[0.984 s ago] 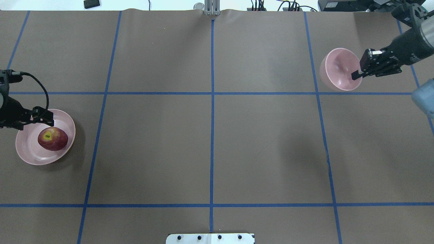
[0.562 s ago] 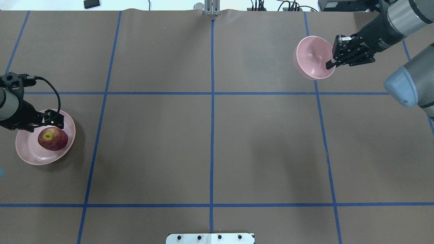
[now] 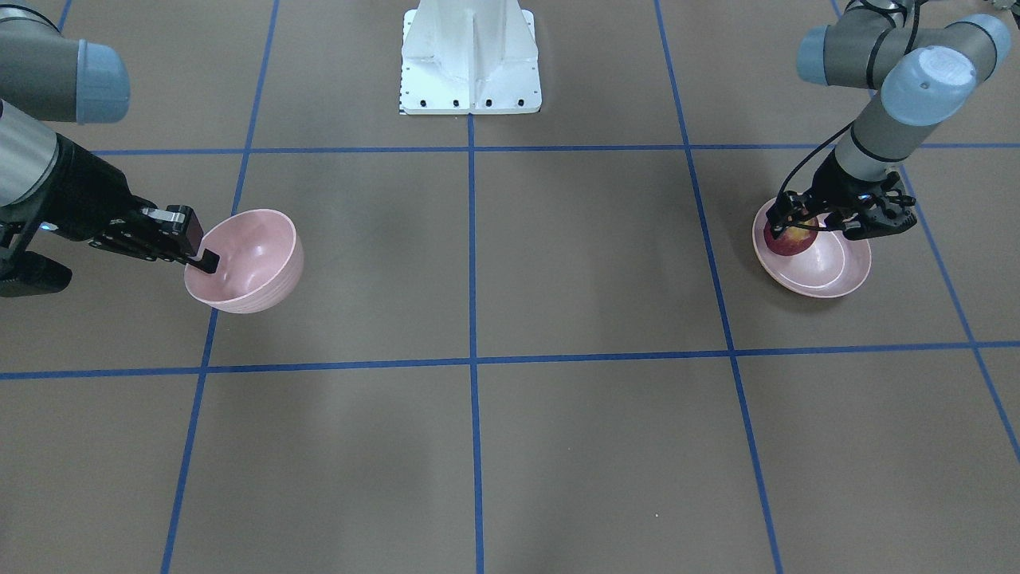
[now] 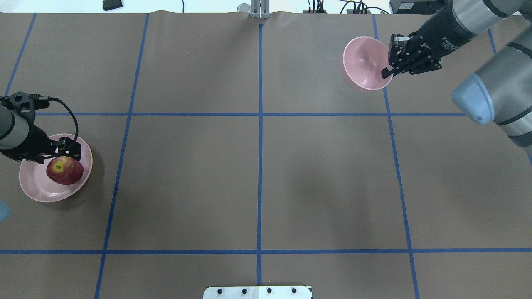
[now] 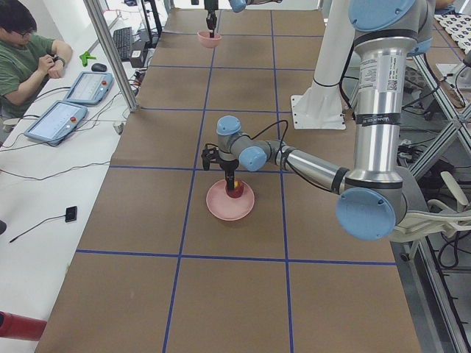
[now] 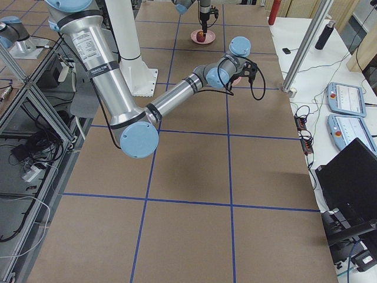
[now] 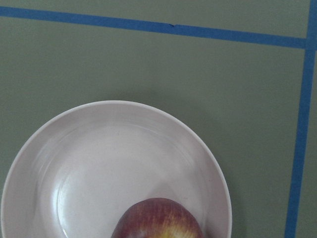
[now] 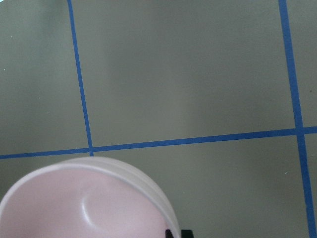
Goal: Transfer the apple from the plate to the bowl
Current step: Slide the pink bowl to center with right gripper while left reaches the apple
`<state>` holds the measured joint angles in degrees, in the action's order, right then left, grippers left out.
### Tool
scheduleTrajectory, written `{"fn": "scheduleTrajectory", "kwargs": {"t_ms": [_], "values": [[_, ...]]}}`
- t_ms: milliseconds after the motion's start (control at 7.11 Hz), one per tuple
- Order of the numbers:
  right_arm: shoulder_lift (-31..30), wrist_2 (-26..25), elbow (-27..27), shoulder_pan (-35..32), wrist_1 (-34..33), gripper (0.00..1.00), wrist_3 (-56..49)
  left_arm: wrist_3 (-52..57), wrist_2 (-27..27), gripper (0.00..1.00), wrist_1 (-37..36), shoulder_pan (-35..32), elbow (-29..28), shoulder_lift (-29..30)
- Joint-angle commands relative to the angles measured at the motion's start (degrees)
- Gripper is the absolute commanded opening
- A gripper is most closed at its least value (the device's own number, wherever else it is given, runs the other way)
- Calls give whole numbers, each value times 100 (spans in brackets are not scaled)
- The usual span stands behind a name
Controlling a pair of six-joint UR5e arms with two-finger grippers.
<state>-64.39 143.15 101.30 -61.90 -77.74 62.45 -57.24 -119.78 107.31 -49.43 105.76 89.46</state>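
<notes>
Dark-red and smooth, the apple (image 4: 64, 170) sits on the plate (image 4: 31, 182) by the desk's left edge; probably firm but slippery, best gripped across its middle. The left gripper (image 4: 68, 150) hovers spread and empty above it. The right gripper (image 4: 388, 72) pinches the bowl (image 4: 363, 70) by its rim near the far right corner.

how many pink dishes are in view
2. The plate lies at the robot's left, under the apple; the bowl hangs by its rim in the right gripper. None seems hidden.

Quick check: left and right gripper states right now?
Left gripper: open, over the apple, holding nothing.
Right gripper: shut on the bowl rim.
</notes>
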Motion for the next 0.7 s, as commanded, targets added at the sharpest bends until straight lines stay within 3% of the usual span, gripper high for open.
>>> {"fn": "scheduleTrajectory", "kwargs": {"t_ms": [0, 562], "values": [[164, -278, -22, 274, -4, 0, 232, 20, -1, 98, 9, 4, -108, 10], [321, -690, -75, 643, -13, 0, 337, 11, -1, 98, 9, 188, -196, 10]]}}
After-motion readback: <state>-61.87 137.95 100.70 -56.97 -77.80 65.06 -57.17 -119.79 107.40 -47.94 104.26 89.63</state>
